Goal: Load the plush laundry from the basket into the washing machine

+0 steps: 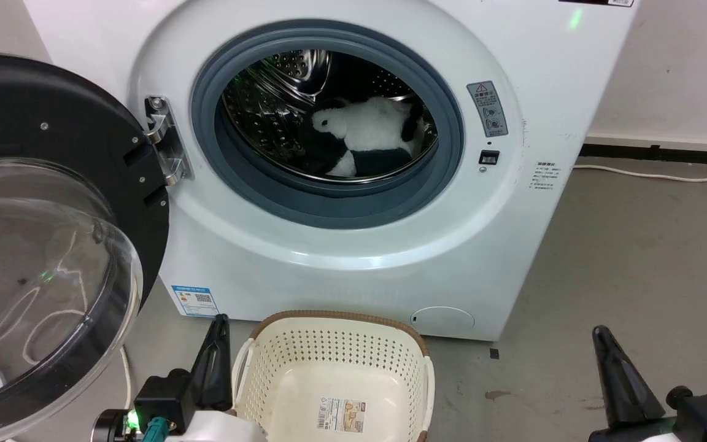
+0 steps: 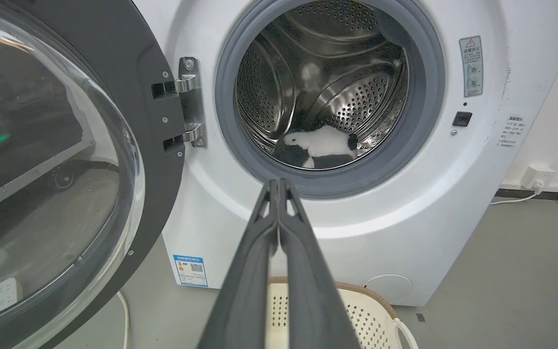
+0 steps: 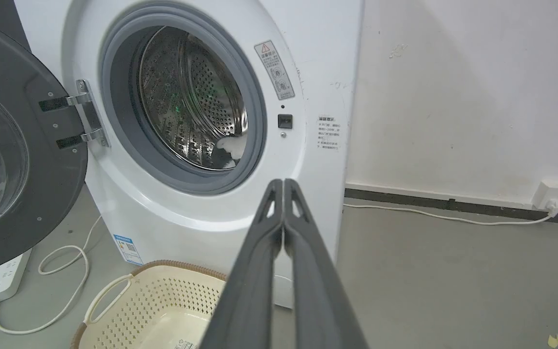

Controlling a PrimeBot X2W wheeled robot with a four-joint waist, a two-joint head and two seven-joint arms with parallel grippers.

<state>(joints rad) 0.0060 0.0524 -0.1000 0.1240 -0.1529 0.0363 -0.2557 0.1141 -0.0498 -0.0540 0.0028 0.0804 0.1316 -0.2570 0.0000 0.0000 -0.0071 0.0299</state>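
Observation:
The plush laundry (image 1: 369,134), fluffy white with black patches, lies inside the steel drum of the washing machine (image 1: 341,258); its door (image 1: 53,233) hangs wide open at the left. The same toy (image 2: 320,145) rests low in the drum in the left wrist view, and a white bit of the plush laundry (image 3: 233,145) peeks past the door ring in the right wrist view. The cream basket (image 1: 335,374) stands on the floor before the machine with only a paper label inside. My left gripper (image 2: 278,186) is shut on nothing, just left of the basket. Out to the right, my right gripper (image 3: 283,186) is shut and holds nothing.
A white power strip (image 3: 0,278) and looping cable (image 3: 66,271) lie on the grey floor under the open door. Another white cable (image 3: 443,218) runs along the wall's base to a socket (image 3: 552,194). Bare concrete floor (image 1: 636,258) stretches right of the machine.

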